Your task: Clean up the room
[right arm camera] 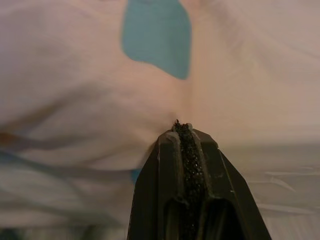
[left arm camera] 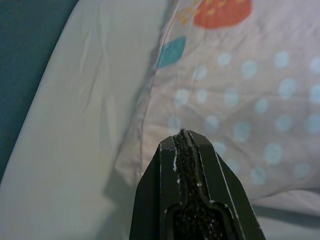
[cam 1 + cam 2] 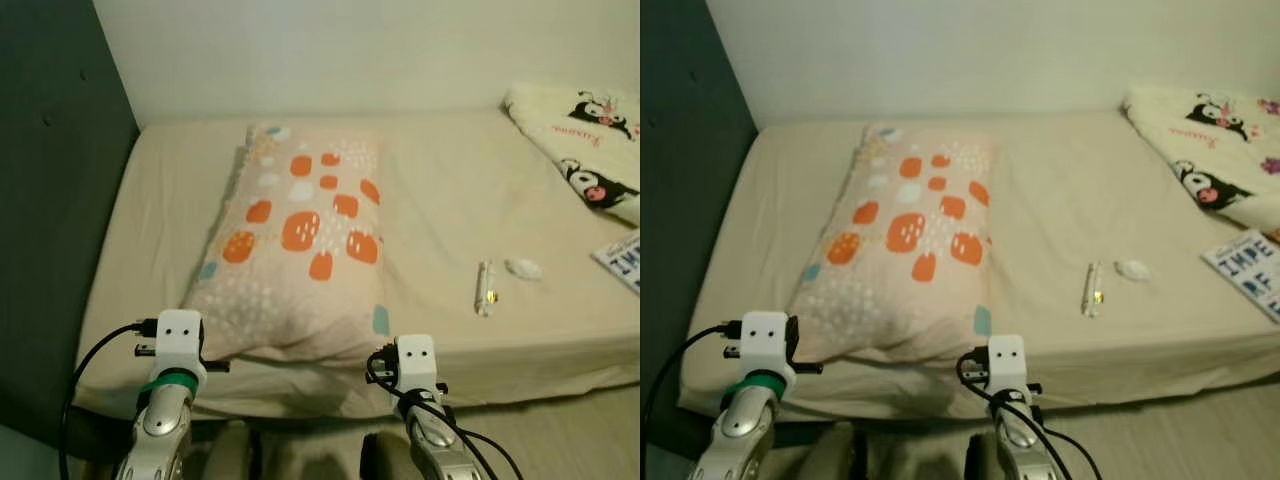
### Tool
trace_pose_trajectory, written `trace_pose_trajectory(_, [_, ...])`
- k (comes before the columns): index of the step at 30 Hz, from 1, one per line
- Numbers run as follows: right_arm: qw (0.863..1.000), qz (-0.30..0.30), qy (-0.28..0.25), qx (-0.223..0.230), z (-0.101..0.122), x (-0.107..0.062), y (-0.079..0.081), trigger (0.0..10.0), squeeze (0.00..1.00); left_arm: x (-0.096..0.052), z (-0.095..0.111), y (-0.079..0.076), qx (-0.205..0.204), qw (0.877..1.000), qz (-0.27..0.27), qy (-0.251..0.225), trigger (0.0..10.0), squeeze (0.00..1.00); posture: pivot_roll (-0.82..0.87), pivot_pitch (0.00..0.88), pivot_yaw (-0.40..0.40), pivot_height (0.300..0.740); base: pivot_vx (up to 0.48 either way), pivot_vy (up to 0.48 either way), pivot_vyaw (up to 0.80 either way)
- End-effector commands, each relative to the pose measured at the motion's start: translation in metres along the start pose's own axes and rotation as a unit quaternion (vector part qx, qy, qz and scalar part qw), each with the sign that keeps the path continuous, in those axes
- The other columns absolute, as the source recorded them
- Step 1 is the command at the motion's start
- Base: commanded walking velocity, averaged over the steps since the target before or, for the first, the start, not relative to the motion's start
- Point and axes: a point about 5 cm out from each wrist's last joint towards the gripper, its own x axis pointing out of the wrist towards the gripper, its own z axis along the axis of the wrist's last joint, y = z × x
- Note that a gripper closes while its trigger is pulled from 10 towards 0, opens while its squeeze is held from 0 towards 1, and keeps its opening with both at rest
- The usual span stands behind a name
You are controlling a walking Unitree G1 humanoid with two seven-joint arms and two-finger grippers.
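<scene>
Left eye view: pillow [image 3: 300, 250] lies lengthwise on bed [image 3: 450, 200], left of middle. Left claw [image 2: 184, 137] pressed closed, empty, at pillow's near left corner. Right claw [image 1: 182, 129] closed too, empty, at near right corner. Small tube [image 3: 484, 287] right of pillow.

This is a bedroom in a home. A bed [image 3: 440, 190] with a beige fitted sheet takes up most of the head views, pushed into a corner between a pale wall at 12 o'clock and a dark teal wall [image 3: 50, 200] at 9 o'clock. A pillow [image 3: 300, 240] patterned with orange and white blobs lies on it, and a cartoon-print blanket [image 3: 585, 140] is bunched at 2 o'clock.
</scene>
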Motion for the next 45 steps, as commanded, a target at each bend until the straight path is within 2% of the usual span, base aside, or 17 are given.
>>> trace_pose_trajectory(1, [0.999, 0.003, -0.038, 0.023, 0.014, 0.004, 0.002, 10.0, 0.00, 0.001, 0.007, 0.011, -0.003, 0.999, 0.020, -0.025, 10.0, 0.00, 0.05, 0.064, 0.023, 0.595, 0.000, 0.000, 0.00])
trace_pose_trajectory(9, [0.996, -0.003, -0.062, 0.065, 0.040, 0.021, 0.004, 10.0, 0.00, 0.017, 0.026, 0.036, -0.006, 0.997, 0.025, -0.073, 10.0, 0.00, 0.05, 0.082, 0.005, 0.595, 0.000, 0.000, 0.00])
trace_pose_trajectory(10, [0.995, -0.003, -0.063, 0.076, 0.046, 0.026, 0.004, 10.0, 0.00, 0.022, 0.031, 0.040, -0.005, 0.996, 0.018, -0.085, 10.0, 0.55, 0.05, 0.092, -0.004, 0.595, 0.000, 0.000, 0.00])
trace_pose_trajectory(11, [0.993, -0.001, -0.066, 0.094, 0.052, 0.030, 0.005, 10.0, 0.00, 0.027, 0.038, 0.044, -0.009, 0.995, 0.011, -0.096, 10.0, 1.00, 0.06, 0.102, -0.010, 0.595, 0.000, 0.000, 0.00])
trace_pose_trajectory(12, [0.991, 0.002, -0.065, 0.119, 0.060, 0.036, 0.006, 10.0, 0.43, 0.032, 0.046, 0.047, -0.013, 0.994, -0.005, -0.112, 10.0, 1.00, 0.06, 0.111, -0.014, 0.595, 0.000, 0.000, 0.00])
trace_pose_trajectory(13, [0.991, 0.002, -0.065, 0.119, 0.060, 0.036, 0.006, 10.0, 0.43, 0.032, 0.046, 0.047, -0.013, 0.994, -0.005, -0.112, 10.0, 1.00, 0.06, 0.111, -0.014, 0.595, 0.000, 0.000, 0.00])
trace_pose_trajectory(14, [0.987, 0.007, -0.062, 0.146, 0.065, 0.040, 0.007, 10.0, 1.00, 0.035, 0.053, 0.049, -0.014, 0.992, -0.018, -0.126, 10.0, 1.00, 0.06, 0.115, -0.017, 0.595, 0.000, 0.000, 0.00])
trace_pose_trajectory(17, [0.982, 0.013, -0.058, 0.177, 0.068, 0.043, 0.008, 10.0, 1.00, 0.037, 0.058, 0.050, -0.018, 0.990, -0.027, -0.137, 10.0, 1.00, 0.06, 0.128, -0.022, 0.595, 0.000, 0.000, 0.00])
trace_pose_trajectory(18, [0.966, 0.020, -0.044, 0.254, 0.080, 0.051, 0.010, 10.0, 1.00, 0.047, 0.065, 0.057, -0.049, 0.988, -0.033, -0.140, 10.0, 1.00, 0.04, 0.175, -0.031, 0.595, 0.000, 0.000, 0.00])
trace_pose_trajectory(20, [0.960, 0.022, -0.040, 0.276, 0.084, 0.054, 0.010, 10.0, 1.00, 0.049, 0.066, 0.059, -0.063, 0.988, -0.034, -0.139, 10.0, 1.00, 0.04, 0.175, -0.031, 0.595, 0.000, 0.000, 0.00])
trace_pose_trajectory(22, [0.945, 0.046, -0.028, 0.323, 0.089, 0.058, 0.017, 10.0, 1.00, 0.055, 0.064, 0.064, -0.091, 0.986, -0.034, -0.134, 10.0, 1.00, 0.03, 0.206, -0.025, 0.595, 0.000, 0.000, 0.00])
trace_pose_trajectory(30, [0.925, 0.076, -0.033, 0.371, 0.103, 0.063, 0.026, 10.0, 1.00, 0.065, 0.069, 0.067, -0.132, 0.979, -0.063, -0.140, 10.0, 1.00, 0.02, 0.263, -0.013, 0.595, 0.000, 0.000, 0.00])
trace_pose_trajectory(38, [0.906, 0.078, -0.041, 0.414, 0.112, 0.066, 0.032, 10.0, 1.00, 0.073, 0.060, 0.070, -0.177, 0.975, -0.080, -0.106, 10.0, 1.00, 0.01, 0.295, 0.009, 0.595, 0.000, 0.000, 0.00])
trace_pose_trajectory(39, [0.901, 0.093, -0.042, 0.422, 0.114, 0.066, 0.037, 10.0, 1.00, 0.075, 0.057, 0.062, -0.206, 0.969, -0.104, -0.091, 10.0, 1.00, 0.00, 0.300, 0.013, 0.595, 0.000, 0.000, 0.00])
trace_pose_trajectory(42, [0.898, 0.105, -0.042, 0.425, 0.115, 0.065, 0.041, 10.0, 1.00, 0.076, 0.054, 0.053, -0.233, 0.961, -0.131, -0.077, 10.0, 1.00, 0.00, 0.300, 0.013, 0.595, 0.000, 0.000, 0.00])
trace_pose_trajectory(43, [0.895, 0.117, -0.042, 0.428, 0.115, 0.065, 0.044, 10.0, 1.00, 0.076, 0.050, 0.044, -0.255, 0.951, -0.160, -0.064, 10.0, 1.00, 0.00, 0.304, 0.017, 0.595, 0.000, 0.000, 0.00])
trace_pose_trajectory(45, [0.895, 0.117, -0.042, 0.428, 0.115, 0.065, 0.044, 10.0, 1.00, 0.076, 0.050, 0.044, -0.255, 0.951, -0.160, -0.064, 10.0, 1.00, 0.00, 0.304, 0.017, 0.595, 0.000, 0.000, 0.00])
